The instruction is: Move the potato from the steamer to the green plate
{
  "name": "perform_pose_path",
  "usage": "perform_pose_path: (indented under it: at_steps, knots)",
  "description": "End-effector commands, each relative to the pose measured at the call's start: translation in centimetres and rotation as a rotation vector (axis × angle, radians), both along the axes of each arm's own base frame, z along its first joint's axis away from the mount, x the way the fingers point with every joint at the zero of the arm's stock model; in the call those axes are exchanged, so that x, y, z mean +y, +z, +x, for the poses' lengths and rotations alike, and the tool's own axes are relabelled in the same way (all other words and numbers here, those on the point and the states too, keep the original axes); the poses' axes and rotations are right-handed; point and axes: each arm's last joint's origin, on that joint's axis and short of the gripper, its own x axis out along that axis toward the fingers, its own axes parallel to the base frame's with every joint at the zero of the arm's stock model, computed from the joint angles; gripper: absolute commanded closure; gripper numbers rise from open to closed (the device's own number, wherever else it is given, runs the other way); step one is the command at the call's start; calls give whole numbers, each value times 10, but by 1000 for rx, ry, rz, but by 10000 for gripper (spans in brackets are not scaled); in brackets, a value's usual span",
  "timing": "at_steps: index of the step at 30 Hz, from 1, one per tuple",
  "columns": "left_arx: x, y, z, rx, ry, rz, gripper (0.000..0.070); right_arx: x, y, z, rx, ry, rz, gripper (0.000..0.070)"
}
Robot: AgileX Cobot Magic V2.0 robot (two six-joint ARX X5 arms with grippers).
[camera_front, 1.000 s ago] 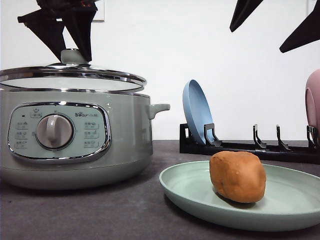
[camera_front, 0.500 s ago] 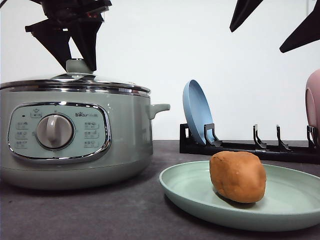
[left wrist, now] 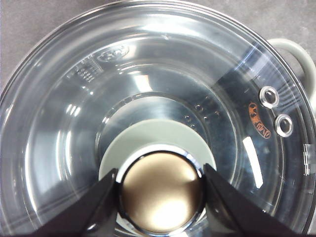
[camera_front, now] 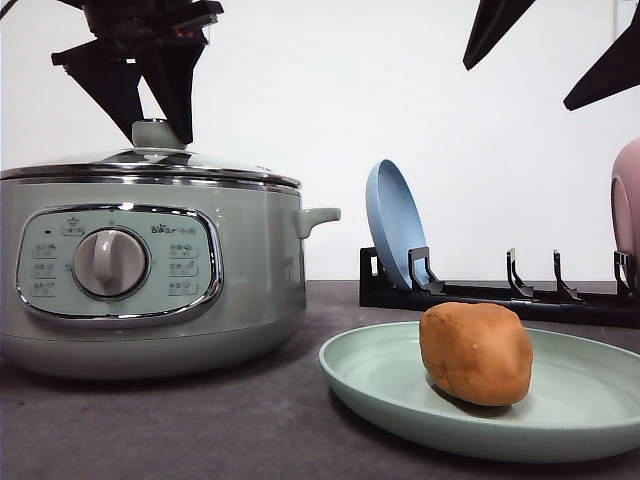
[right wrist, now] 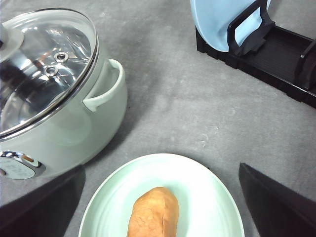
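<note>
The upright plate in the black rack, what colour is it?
Pale blue plate, clearest in front view.

The dark grey surface [camera_front: 200,420] carries the steamer [camera_front: 150,290] at nine o'clock, the green plate [camera_front: 400,385] at four and a black dish rack [camera_front: 500,300] at two.

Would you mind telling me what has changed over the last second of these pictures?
The glass lid, raised off the steamer a second ago, has been lowered and now sits closed on it. The left tool came down with it, its fingers still flanking the knob. The potato stayed on the green plate, and the right tool stayed raised.
</note>
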Motion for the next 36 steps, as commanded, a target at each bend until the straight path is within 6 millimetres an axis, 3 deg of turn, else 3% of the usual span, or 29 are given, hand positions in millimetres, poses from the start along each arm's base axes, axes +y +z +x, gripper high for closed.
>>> perform_pose_path:
  at_steps: [1,9,11,14,16,25,36]
  knots:
    - [-5,0,7,-20,-16,-13,698,1,6,0,-23,8,1,70]
    - [-6,-1,7,-10,-21,-8,679,1,6,0,-23,8,1,70]
    - [-7,-1,6,-4,-22,-6,588,1,6,0,-23,8,1,70]
    - [-9,-2,4,7,-25,-4,316,1,6,0,-23,8,1,70]
    - [-9,-2,4,8,-27,-4,224,1,6,0,-23,9,1,70]
    - [-10,8,-3,-26,-37,-19,217,1,5,0,-17,21,-9,70]
    - [10,62,-47,-194,-26,-103,224,2,2,-3,14,94,-13,70]
